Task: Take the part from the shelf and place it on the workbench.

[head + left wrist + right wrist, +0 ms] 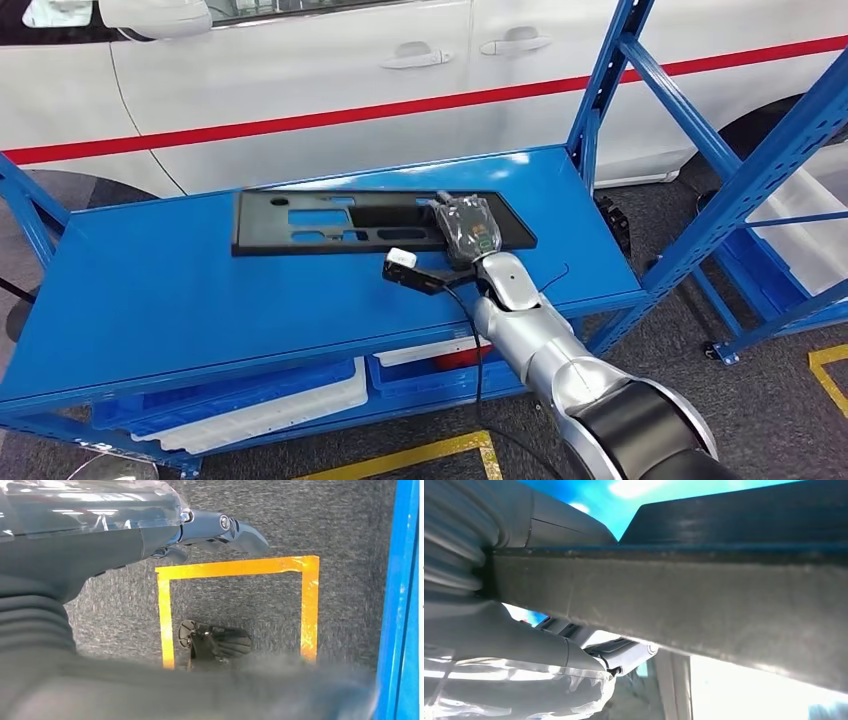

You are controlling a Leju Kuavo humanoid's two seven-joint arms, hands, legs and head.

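Observation:
The part (pixel 340 222) is a long flat black panel with several cutouts, held above a blue metal surface (pixel 200 290). My right hand (pixel 468 228) sits on the panel's right end. In the right wrist view the panel's edge (pixel 704 605) runs between the thumb on one side and the fingers (pixel 624 652) on the other, so the hand grips it. My left hand (pixel 100 535) hangs over the grey floor with its fingers stretched out and nothing in them.
A white car with a red stripe (pixel 350 80) stands right behind the blue surface. Blue rack uprights (pixel 740 190) rise at the right. Blue and white bins (pixel 300 395) sit on the lower level. Yellow tape (pixel 235 569) marks the floor.

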